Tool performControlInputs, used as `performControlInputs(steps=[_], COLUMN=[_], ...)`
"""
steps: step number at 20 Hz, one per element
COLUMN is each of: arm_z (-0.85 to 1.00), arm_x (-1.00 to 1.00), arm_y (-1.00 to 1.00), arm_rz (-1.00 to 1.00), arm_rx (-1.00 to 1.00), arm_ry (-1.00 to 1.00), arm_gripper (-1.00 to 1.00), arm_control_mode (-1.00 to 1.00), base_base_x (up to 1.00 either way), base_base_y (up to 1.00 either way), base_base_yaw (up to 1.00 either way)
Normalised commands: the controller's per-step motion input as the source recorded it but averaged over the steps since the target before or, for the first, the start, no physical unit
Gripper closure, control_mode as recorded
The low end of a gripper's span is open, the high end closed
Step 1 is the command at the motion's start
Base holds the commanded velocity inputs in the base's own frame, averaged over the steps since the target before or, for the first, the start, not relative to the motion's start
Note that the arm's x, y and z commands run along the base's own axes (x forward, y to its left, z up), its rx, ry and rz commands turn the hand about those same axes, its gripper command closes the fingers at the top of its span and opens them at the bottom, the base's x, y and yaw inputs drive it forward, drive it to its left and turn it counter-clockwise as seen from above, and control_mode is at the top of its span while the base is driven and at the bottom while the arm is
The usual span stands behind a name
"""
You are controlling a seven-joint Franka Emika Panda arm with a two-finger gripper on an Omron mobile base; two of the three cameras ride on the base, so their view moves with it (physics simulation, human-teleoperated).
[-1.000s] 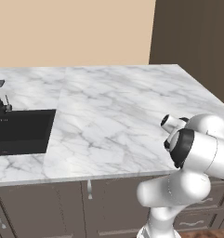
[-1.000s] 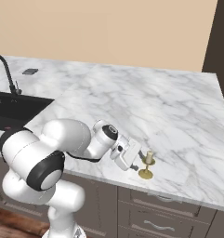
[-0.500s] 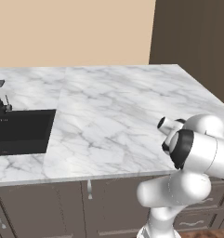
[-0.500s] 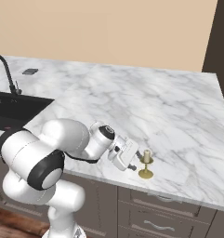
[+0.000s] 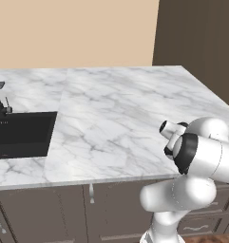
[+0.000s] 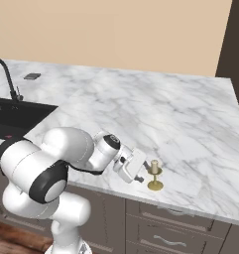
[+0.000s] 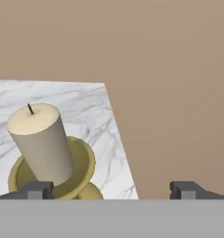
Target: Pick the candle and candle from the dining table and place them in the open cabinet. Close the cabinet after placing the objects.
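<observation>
My end effector (image 6: 139, 174) is wide open, level with the candle (image 6: 153, 167) standing on its gold holder near the bench (image 6: 155, 119) edge, not gripping it.

Candle (image 6: 154, 167) upright on dining table (image 6: 180, 124) near front edge; tool (image 6: 139, 173) just left.

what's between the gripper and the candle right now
Nothing. In the right base view the open gripper sits right beside the candle on its gold holder, with just bare marble table between them.
</observation>
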Motion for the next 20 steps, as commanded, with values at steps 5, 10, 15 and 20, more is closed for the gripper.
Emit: performControlInputs(steps=[5,10,15,20], arm_z=[0.02,0.03,0.03,0.0], arm_x=[-0.05,-0.11,-0.04,0.07], arm_y=[0.01,0.05,-0.01,-0.16], arm_rz=[0.0,0.0,0.0,0.0], arm_rx=[0.0,0.0,0.0,0.0], arm_ry=[-0.01,-0.02,0.0,0.05], arm_gripper=[-1.0,-1.0,-1.0,-1.0], arm_control_mode=[-1.0,-1.0,-1.0,-1.0], base_base_x=[0.0,0.0,0.0,0.0], base_base_y=[0.0,0.0,0.0,0.0], base_base_yaw=[0.0,0.0,0.0,0.0])
